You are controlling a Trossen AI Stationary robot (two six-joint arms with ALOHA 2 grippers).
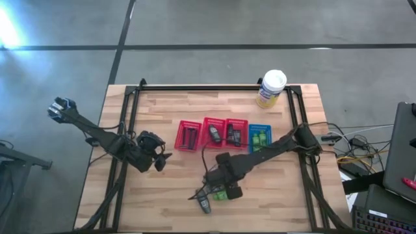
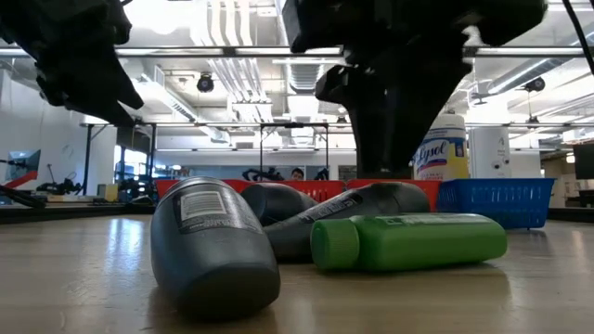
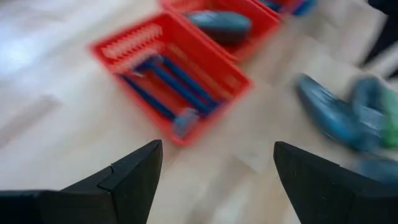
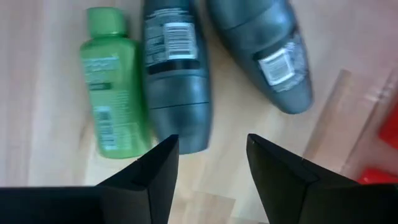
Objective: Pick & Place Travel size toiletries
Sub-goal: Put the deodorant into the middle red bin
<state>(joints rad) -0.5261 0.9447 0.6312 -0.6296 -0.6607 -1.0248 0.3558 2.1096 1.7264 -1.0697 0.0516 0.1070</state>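
A small cluster of toiletries lies on its side near the table's near edge: a bright green bottle (image 4: 112, 99) and three dark grey bottles. In the low view the green bottle (image 2: 408, 241) lies in front of the grey bottles (image 2: 362, 209), with another grey bottle (image 2: 213, 241) nearer. My right gripper (image 4: 211, 168) hovers open just above this cluster (image 1: 214, 194), fingers over a grey bottle's end, touching nothing. My left gripper (image 3: 217, 174) is open over bare wood left of the baskets (image 1: 158, 158), facing the red basket with thin razors (image 3: 171, 84).
A row of baskets stands mid-table: three red ones (image 1: 190, 136) (image 1: 214, 133) (image 1: 237, 133) and a blue one (image 1: 260, 138), each holding sorted items. A large white-and-yellow canister (image 1: 272, 88) stands at the far edge. Bare wood lies left and right of the cluster.
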